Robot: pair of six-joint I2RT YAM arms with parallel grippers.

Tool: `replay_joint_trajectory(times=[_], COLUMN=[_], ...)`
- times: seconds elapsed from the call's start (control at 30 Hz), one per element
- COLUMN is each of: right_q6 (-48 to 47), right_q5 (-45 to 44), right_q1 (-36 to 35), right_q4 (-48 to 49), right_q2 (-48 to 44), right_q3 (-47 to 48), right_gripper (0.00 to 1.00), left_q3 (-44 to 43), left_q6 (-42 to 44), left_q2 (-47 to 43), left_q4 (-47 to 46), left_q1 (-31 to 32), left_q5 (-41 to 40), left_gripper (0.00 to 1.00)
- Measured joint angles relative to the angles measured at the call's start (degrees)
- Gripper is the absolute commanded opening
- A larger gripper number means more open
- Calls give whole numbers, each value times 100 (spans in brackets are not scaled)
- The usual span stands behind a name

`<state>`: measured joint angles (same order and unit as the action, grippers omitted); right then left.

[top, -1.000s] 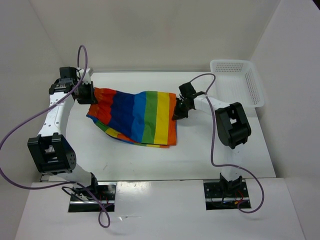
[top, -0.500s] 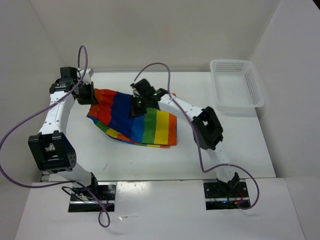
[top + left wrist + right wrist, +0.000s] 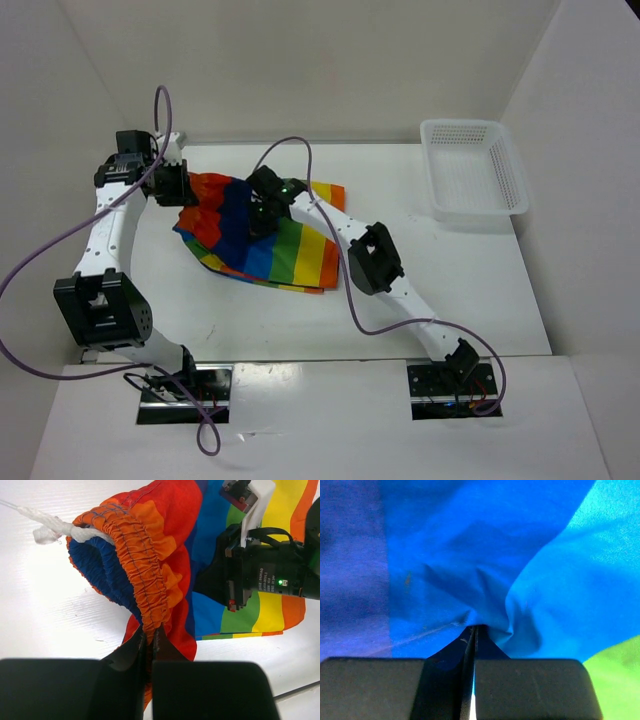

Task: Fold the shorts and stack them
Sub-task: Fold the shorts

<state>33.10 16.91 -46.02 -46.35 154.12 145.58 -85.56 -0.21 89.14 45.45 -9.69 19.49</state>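
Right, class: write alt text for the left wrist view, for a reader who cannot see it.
The left gripper has its jaws shut on the gathered orange waistband of the rainbow-striped shorts, lying on a white table. A white drawstring trails at upper left; the right gripper grips the blue stripe at right.

Left arm [image 3: 110, 228]: elbow folded out to left near its base, forearm running up along far-left side, wrist turned inward to right. Left gripper [image 3: 178, 190]: fingers pressed together, gathered waistband of shorts [image 3: 300, 258] pinched between tips. Right arm [image 3: 325, 222]: stretched long from its base, reaching diagonally across toward far left, elbow over middle. Right gripper [image 3: 258, 222]: pointing down, fingers closed tight, pucker of blue cloth caught between them. Two grippers near each other, not touching.
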Motion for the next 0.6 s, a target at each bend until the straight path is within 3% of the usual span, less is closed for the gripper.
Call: replay_joint_trajectory(times=[0.23,0.43,0.6], right_q6=[-66,-153,-192], right_q5=[-286,-1023,-1443], right_q1=[0,24,232], right_q4=[-345,-1062,-1231], right_q2=[-450,-533,-1069], right_q3=[105,994,557], right_gripper=[0,0,0], left_q3=[-35,-188,-520], left_q6=[2,2,2], left_q2=[-48,-50,-50], left_q4=[13,160,319], left_q1=[0,9,68], left_q5=[85,186,195], left_gripper=[0,0,0])
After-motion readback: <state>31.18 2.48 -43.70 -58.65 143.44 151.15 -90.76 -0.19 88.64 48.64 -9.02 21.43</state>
